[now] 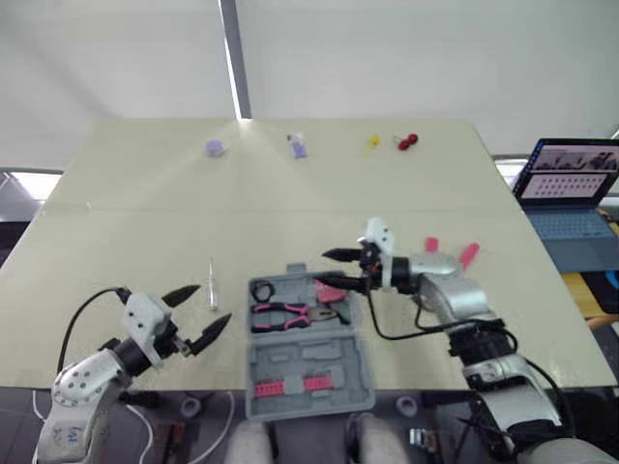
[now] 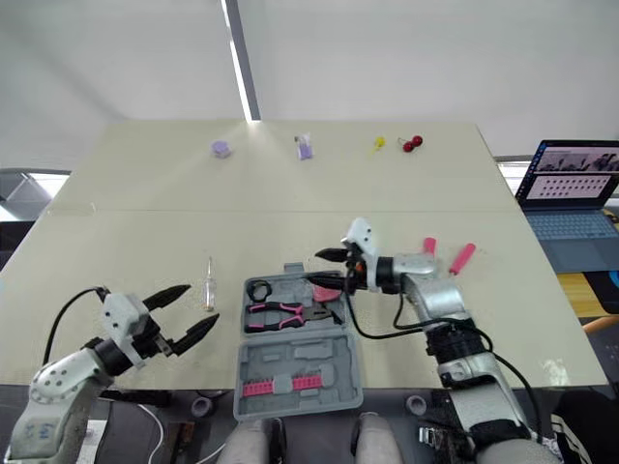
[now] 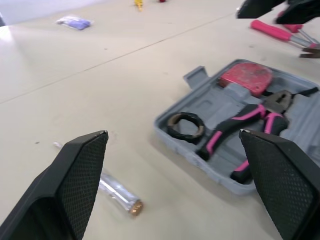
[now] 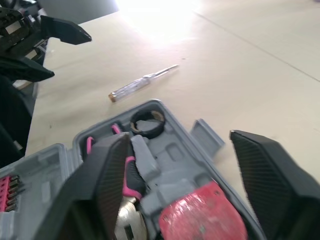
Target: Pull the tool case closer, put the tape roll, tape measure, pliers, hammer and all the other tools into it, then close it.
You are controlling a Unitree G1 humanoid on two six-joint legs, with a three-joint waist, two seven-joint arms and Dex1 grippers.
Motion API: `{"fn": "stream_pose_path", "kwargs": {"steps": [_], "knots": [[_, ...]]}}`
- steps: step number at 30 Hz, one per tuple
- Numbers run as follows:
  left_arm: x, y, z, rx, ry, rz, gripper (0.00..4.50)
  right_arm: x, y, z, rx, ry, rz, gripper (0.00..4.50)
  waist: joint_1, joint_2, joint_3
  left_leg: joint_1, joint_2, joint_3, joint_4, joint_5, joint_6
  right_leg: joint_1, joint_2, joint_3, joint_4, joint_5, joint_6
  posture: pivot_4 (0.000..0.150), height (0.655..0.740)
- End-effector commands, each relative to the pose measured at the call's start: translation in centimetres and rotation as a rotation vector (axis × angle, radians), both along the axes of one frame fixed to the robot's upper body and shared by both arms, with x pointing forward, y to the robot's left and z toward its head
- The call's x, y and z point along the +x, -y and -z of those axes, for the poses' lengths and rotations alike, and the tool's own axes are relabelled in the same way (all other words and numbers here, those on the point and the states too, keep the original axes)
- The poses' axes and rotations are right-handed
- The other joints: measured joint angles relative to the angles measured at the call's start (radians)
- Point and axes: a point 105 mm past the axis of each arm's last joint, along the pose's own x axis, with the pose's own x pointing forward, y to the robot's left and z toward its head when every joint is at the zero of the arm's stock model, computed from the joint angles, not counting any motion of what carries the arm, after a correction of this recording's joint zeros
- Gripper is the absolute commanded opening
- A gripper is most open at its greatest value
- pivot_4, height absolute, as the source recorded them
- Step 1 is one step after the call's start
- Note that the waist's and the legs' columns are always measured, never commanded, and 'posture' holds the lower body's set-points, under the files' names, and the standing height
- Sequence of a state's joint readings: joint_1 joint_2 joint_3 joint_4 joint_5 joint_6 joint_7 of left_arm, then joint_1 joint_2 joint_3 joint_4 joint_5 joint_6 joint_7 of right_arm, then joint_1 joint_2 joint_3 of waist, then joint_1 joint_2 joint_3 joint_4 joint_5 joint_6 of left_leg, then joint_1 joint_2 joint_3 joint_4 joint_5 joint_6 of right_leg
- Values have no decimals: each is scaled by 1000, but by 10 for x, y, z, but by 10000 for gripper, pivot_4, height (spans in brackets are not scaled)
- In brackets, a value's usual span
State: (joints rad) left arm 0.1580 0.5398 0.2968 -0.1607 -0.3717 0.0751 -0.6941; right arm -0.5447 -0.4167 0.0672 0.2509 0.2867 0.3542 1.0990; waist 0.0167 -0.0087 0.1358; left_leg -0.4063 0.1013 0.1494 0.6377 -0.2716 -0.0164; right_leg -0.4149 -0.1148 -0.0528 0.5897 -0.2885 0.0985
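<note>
Lower left of the frame: left gripper [image 1: 213, 304] spread open, holding nothing. Just beside it, a clear-handled screwdriver [image 1: 211, 287] lies on the table [image 1: 145, 193], long axis up-down in frame, tip toward the top. Lower centre: grey tool case [image 1: 309, 362] lies open, with pink bits [image 1: 290, 385] in its bottom half. The upper half holds the black tape roll [image 1: 263, 288], then the pink-and-black pliers [image 1: 290, 314] lying crosswise with handles left, then the red tape measure [image 1: 327, 288]. Right gripper [image 1: 321, 268] is open and empty over the case's upper right corner. Pink-handled tools [image 1: 469, 254] lie further right.

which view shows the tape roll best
The left wrist view: the black tape roll lies unobstructed in a corner of the open tool case. The right wrist view shows it smaller; the eye views, a tiny ring.
</note>
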Motion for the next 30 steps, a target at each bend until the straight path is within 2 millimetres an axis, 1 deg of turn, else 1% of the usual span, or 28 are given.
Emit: {"fn": "stream_pose_path", "kwargs": {"steps": [1,2,7,8,11,12,15,17,20,23,26,30], "knots": [[6,-32,-10,23,31,-133,45000,-1,37,-16,40,48,129,44384,3,-1,2,0,0,0,0,0,0,0,0,0,0,0,0,1500,7400],[8,-49,-14,22,40,-211,45000,-4,57,-12,19,47,194,44384,4,-2,4,0,0,0,0,0,0,0,0,0,0,0,0,1500,7400],[2,-101,-20,4,57,-440,45000,-15,117,-3,-20,43,405,44384,5,-3,7,0,0,0,0,0,0,0,0,0,-1,0,0,1500,7400],[0,-109,-20,0,56,-471,45000,-17,129,0,-33,45,448,44384,5,-3,7,0,0,1,0,0,0,0,0,1,-1,0,0,1500,7400],[-7,-127,-14,1,44,-559,45000,-29,172,13,-85,42,609,44384,8,-4,8,0,0,1,-1,0,0,-3,0,0,-3,0,0,1500,7400],[-7,-130,-14,-2,42,-575,45000,-31,180,15,-97,42,634,44384,8,-4,9,1,0,0,-1,0,0,-3,0,0,-4,0,1,1500,7400],[-11,-150,-16,-19,45,-660,45000,-44,217,26,-117,44,783,44384,6,-7,9,1,-1,1,-2,0,0,-3,-1,1,-6,1,2,1500,7400],[-13,-157,-16,-15,44,-690,45000,-50,233,31,-120,47,848,44384,4,-9,10,1,-1,1,-2,0,0,-3,0,1,-6,1,2,1500,7400],[-12,-160,-14,-23,35,-705,45000,-56,244,39,-125,40,897,44384,2,-8,10,1,-1,2,-4,0,0,-3,0,2,-6,1,2,1500,7400],[-9,-158,-10,-23,20,-696,45000,-59,252,43,-136,49,934,44384,2,-8,10,2,-1,2,-5,0,0,-3,0,2,-6,1,2,1500,7400],[-5,-155,-9,-24,15,-680,45000,-60,254,44,-132,50,945,44384,3,-8,11,2,-1,3,-5,0,0,-3,0,2,-6,1,2,1500,7400],[6,-148,-14,-23,20,-642,45000,-61,253,45,-132,50,937,44384,5,-8,11,2,-1,3,-5,0,0,-3,0,2,-7,1,2,1500,7400]]}}
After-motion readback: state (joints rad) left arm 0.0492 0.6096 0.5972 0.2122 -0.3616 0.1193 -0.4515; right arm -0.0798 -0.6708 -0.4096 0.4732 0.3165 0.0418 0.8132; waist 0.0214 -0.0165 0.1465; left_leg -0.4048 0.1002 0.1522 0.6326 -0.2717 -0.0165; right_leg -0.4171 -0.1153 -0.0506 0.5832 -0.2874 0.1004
